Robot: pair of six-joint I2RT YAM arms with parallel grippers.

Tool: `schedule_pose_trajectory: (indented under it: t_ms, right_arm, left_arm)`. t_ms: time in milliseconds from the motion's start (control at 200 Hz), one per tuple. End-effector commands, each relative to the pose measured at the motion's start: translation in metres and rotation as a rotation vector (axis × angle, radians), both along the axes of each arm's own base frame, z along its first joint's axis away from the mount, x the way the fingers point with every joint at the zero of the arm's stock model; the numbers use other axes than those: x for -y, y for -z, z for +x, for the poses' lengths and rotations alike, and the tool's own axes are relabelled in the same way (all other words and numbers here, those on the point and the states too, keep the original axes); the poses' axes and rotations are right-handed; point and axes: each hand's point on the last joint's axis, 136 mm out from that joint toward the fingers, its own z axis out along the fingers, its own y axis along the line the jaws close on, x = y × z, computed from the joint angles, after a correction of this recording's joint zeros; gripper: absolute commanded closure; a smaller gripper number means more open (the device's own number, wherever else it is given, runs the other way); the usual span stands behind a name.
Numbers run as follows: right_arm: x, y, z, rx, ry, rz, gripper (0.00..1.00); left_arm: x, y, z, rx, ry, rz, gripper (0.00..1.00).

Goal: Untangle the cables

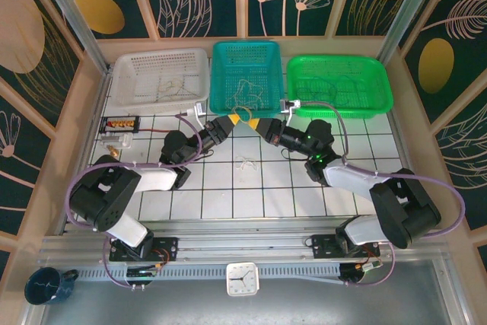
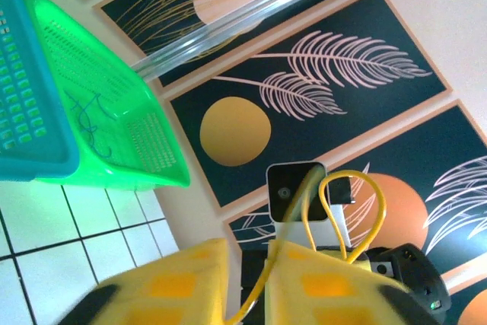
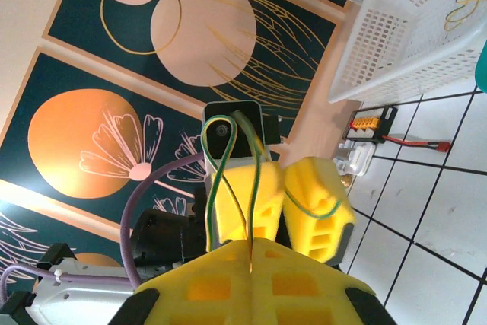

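Bridging left gripper (image 2: 247,283) and right gripper (image 3: 251,256), set tip to tip, the cable loop (image 2: 305,215) lies left–right, clamped in the right's closed jaws, threading the left's slightly parted ones.

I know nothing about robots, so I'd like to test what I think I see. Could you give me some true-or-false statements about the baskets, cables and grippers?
1. Three baskets stand in a row at the far edge of the table. True: a white basket, a teal basket and a green basket.
2. The teal basket is furthest right. False: it is in the middle, and the green basket is on the right.
3. The right gripper pinches a thin cable. True.
4. No loose cable lies on the table. False: a small whitish cable lies there, near the grippers.
5. A clock sits at the near edge, between the arm bases. True.
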Motion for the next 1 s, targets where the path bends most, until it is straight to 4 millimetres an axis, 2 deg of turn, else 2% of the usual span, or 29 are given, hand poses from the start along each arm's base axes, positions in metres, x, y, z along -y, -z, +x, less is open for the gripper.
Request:
schedule_pose_trajectory:
  t_ms: [0,30,105,215,370,485,560,651,776,896,996]
  right_arm:
    - [0.001,-0.007,-0.005,0.045,-0.012,-0.002,1.00]
    - [0.002,-0.003,-0.006,0.044,-0.009,-0.017,1.00]
    - [0.005,0.008,-0.006,0.048,0.009,-0.080,1.00]
    - [0.013,0.035,-0.002,0.058,0.067,-0.256,1.00]
    - [0.031,0.071,0.006,0.069,0.150,-0.479,1.00]
    - [0.033,0.081,0.005,0.063,0.148,-0.517,1.00]
    - [0.030,0.077,0.006,0.072,0.137,-0.509,1.00]
    - [0.029,0.071,0.007,0.087,0.137,-0.508,0.87]
    - [0.035,0.055,0.011,0.123,0.185,-0.515,0.79]
    - [0.040,0.026,0.010,0.174,0.223,-0.484,0.70]
    - [0.040,0.001,0.008,0.211,0.231,-0.445,0.55]
  left_arm:
    - [-0.001,-0.018,-0.003,0.071,-0.008,-0.027,0.95]
    - [-0.001,-0.018,-0.003,0.074,-0.013,-0.016,1.00]
    - [-0.003,-0.020,-0.001,0.088,-0.039,0.028,1.00]
    - [-0.011,-0.029,0.006,0.121,-0.104,0.107,1.00]
    - [-0.027,-0.056,0.015,0.193,-0.181,0.162,1.00]
    - [-0.017,-0.077,0.014,0.258,-0.139,0.197,1.00]
    - [-0.008,-0.084,0.012,0.282,-0.088,0.217,1.00]
    - [-0.002,-0.086,0.010,0.294,-0.051,0.243,1.00]
    - [0.000,-0.082,0.010,0.301,-0.045,0.284,1.00]
    - [-0.001,-0.076,0.010,0.300,-0.042,0.301,1.00]
    - [-0.001,-0.072,0.009,0.297,-0.038,0.300,1.00]
